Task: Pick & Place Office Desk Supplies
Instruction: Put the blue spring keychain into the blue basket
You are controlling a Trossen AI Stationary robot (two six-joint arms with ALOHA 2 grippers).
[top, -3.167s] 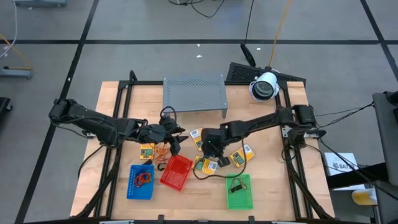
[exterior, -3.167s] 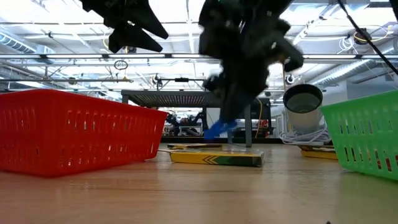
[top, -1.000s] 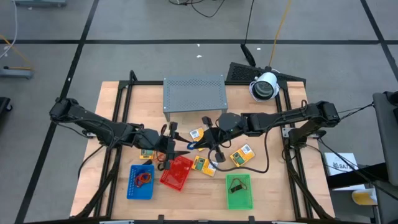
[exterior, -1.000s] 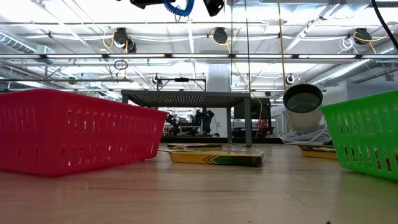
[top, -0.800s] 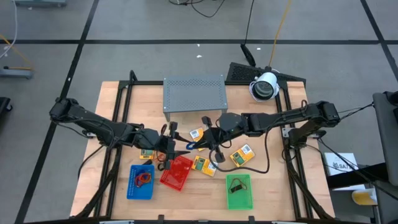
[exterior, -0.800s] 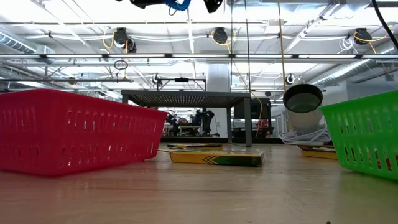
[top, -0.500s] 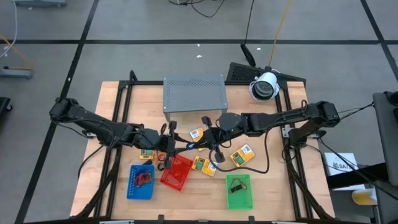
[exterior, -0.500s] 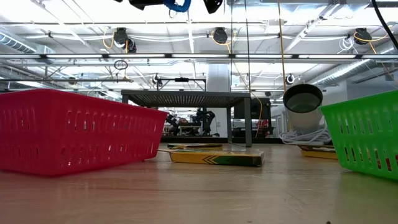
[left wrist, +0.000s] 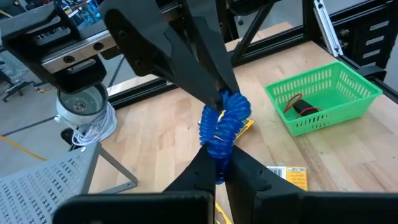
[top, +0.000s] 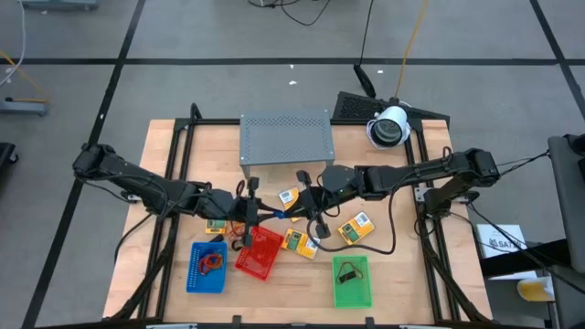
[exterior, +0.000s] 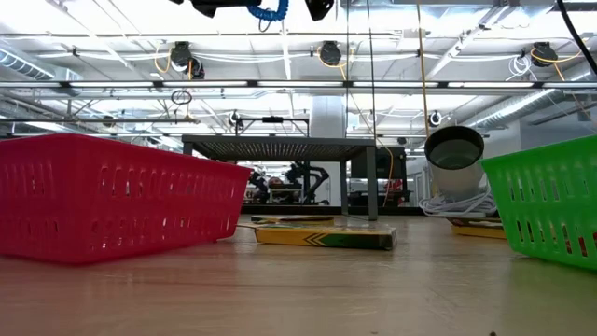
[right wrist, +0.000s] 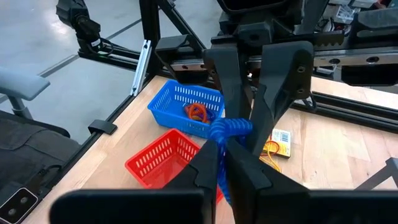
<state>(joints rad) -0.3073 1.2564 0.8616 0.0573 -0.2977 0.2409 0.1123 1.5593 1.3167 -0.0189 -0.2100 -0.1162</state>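
Left gripper (top: 257,214) and right gripper (top: 291,211) meet tip to tip above the table middle, both raised off the wood. Between them hangs a blue coiled band (left wrist: 222,127). Left wrist view: left fingers pressed together on the lower end of the coil, right fingers pinching its upper end. Right wrist view agrees: the coil (right wrist: 229,130) is clamped from both sides at once. Low view: only the blue loop (exterior: 269,11) and dark fingertips show at the top edge, well above the table.

Below the handover point sits the red tray (top: 260,252), tilted relative to the table edge; blue tray (top: 207,267) is just beside it on the left-arm side, with orange bands (top: 211,261) inside. Green tray (top: 352,281) lies nearer the right arm, holding a dark clip (top: 346,271).

Yellow packets lie loose on the wood: one (top: 356,227) near the right arm's cable, one (top: 299,242) just beside the red tray, one (top: 291,196) under the right gripper, one (top: 216,223) by the left arm. Grey rack (top: 284,138) stands at the far side of the table.
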